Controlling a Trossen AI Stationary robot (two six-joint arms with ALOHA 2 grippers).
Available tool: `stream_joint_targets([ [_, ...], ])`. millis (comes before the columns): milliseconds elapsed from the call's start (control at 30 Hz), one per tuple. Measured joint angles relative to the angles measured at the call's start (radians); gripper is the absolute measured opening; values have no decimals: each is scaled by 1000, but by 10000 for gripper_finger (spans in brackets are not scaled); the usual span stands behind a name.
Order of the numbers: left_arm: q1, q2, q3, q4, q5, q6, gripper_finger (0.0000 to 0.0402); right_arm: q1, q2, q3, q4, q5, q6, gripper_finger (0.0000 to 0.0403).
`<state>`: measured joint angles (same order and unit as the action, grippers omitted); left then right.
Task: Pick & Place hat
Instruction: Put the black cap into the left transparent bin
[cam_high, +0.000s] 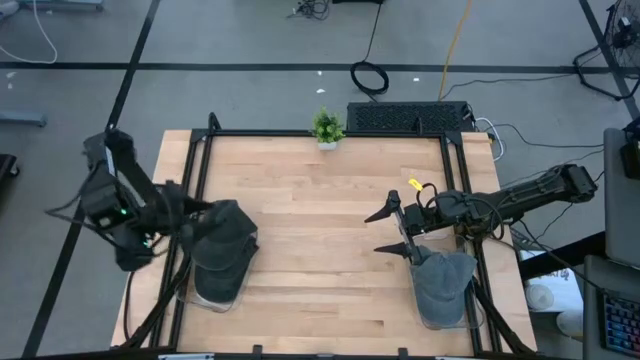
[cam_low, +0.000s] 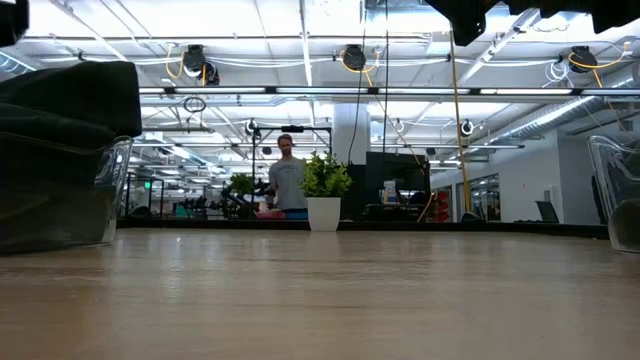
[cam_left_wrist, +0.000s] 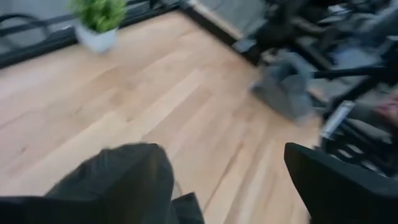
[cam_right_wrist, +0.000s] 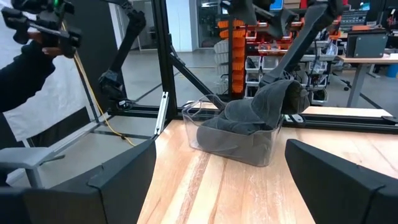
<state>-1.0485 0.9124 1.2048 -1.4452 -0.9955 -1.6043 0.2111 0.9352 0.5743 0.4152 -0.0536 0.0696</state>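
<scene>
A dark grey hat (cam_high: 222, 240) sits crumpled in a clear bin right under my open left pincer (cam_high: 195, 215), and a lighter grey hat (cam_high: 442, 280) slumps in another clear bin just beside my open right pincer (cam_high: 390, 230).

worktop (cam_high: 320, 210): pale wood planks inside a black metal frame
potted plant (cam_high: 326, 128): small, green, in a white pot, upright at the middle of the worktop's far edge
textured panel: black, on the floor just beyond the far edge, beside the plant
cables (cam_high: 370, 75): a dark coil and a yellow lead on the grey floor
person (cam_low: 286, 178): standing in the room well behind the plant
</scene>
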Motion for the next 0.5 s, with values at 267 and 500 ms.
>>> stream_joint_targets([
  [267, 190, 186, -28, -1, 341, -128, 319, 0, 0, 0, -1, 0, 1, 345],
  [500, 271, 355, -52, -34, 544, -137, 284, 0, 0, 0, 0, -2, 4, 345],
])
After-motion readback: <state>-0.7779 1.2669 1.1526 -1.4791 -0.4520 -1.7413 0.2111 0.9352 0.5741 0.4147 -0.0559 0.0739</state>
